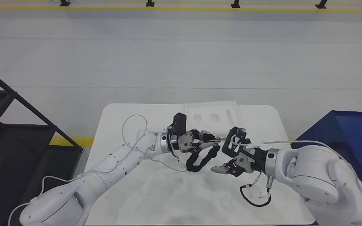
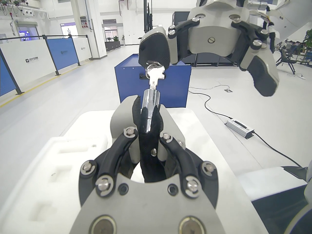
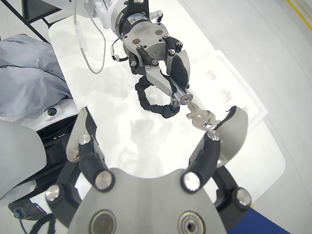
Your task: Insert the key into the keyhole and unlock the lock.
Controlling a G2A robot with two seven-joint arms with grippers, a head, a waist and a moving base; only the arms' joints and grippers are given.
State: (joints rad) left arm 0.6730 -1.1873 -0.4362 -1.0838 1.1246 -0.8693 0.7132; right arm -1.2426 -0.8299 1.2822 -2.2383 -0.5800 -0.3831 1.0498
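- We see the left claw (image 3: 180, 90) clenched on the chrome barrel of the lock (image 2: 149, 103). It holds the lock up above the worktop (image 1: 169, 198), and the black cable loop (image 3: 151, 103) hangs below.
- The key (image 3: 201, 119) has its blade in the keyhole (image 3: 187, 96) with some blade showing, so we judge it only partly seated. Nothing grips it.
- The right claw (image 3: 158, 120) is spread wide. One pad (image 2: 154, 49) lies against or just beside the key's head, and the other finger is well apart.
- A nudge from that one pad could tilt the key or tip it out, and it would drop to the worktop.
- If the claw closes off-centre on the head, it could lever the blade sideways and jam it.
- Turning the key may spin the round barrel within the left claw's pads, so the lock would not open.
- The hanging loop's weight could pull the barrel off line.
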